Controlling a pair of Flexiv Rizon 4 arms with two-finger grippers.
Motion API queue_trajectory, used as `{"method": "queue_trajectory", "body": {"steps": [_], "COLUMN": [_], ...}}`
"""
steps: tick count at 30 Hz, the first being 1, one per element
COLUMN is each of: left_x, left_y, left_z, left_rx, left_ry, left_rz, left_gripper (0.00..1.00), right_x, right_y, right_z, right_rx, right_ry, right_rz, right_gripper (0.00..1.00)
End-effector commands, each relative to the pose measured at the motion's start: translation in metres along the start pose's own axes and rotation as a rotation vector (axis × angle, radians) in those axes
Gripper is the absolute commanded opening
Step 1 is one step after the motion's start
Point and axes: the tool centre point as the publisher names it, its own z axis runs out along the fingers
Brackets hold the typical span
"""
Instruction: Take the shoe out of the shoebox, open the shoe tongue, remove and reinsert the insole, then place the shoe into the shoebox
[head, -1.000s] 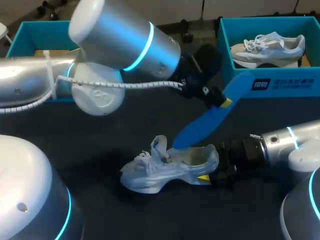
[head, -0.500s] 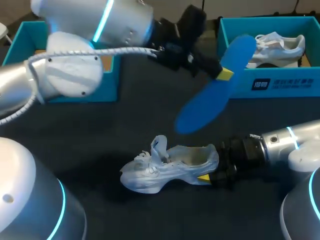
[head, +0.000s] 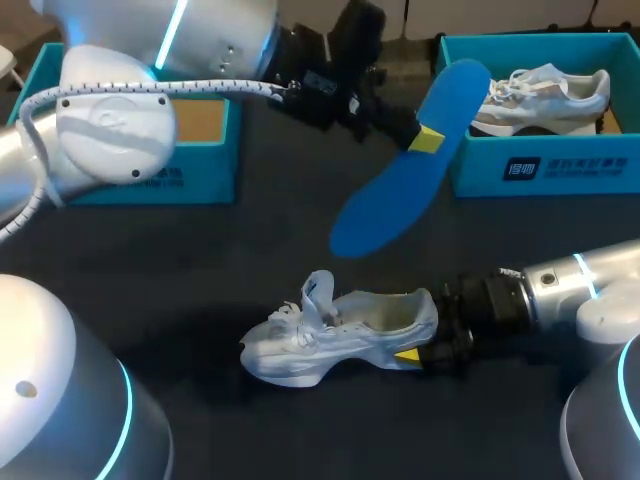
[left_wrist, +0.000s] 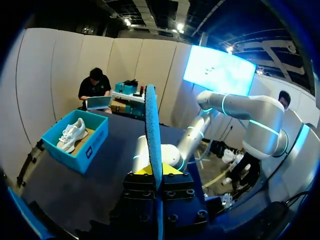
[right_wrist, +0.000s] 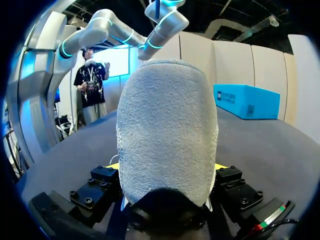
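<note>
Shoe (head: 335, 340) sits on its sole near the middle of the dark counter (head: 200, 270), toe toward my left, with its tongue pulled up and the opening bare. It is pale grey-white, with a soft mesh upper, loose laces and a thick moulded sole. From the right wrist view its rounded heel (right_wrist: 167, 135) looks like nubbly towelling. The right claw (head: 415, 348) is clenched on that heel, one yellow tip on each side.

Above and behind the shoe, clear of the counter, the left claw (head: 425, 138) grips a blue insole (head: 385, 200) partway along its length. The insole is flat, smooth and foot-shaped. It is tilted, with its lower end toward the shoe and its upper end overlapping the right shoebox (head: 530, 170). In the left wrist view it shows edge-on as a thin blue strip.

That teal cardboard box holds a second shoe (head: 545, 95) of the same kind. The left shoebox (head: 200, 190), also teal, stands at the far left, partly hidden by my left arm.
</note>
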Motion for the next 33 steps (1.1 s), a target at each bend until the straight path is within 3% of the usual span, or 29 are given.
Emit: {"method": "queue_trajectory", "body": {"steps": [1, 6, 15, 33], "left_x": [0.006, 0.025, 0.054, 0.080], "left_y": [-0.002, -0.012, -0.027, -0.039], "left_z": [-0.021, -0.049, -0.088, -0.148], "left_rx": [0.114, 0.239, 0.332, 0.321], "left_ry": [0.025, 0.101, 0.093, 0.135], "left_rz": [0.001, 0.003, 0.065, 0.041], "left_gripper": [0.00, 0.00, 0.00, 0.00], "right_x": [0.001, 0.001, 0.001, 0.001], "right_y": [0.000, 0.000, 0.000, 0.000], "right_z": [0.001, 0.001, 0.001, 0.001], "right_rx": [0.005, 0.005, 0.005, 0.005], "right_ry": [0.000, 0.000, 0.000, 0.000], "right_rz": [0.000, 0.000, 0.000, 0.000], "right_gripper": [0.00, 0.00, 0.00, 0.00]}}
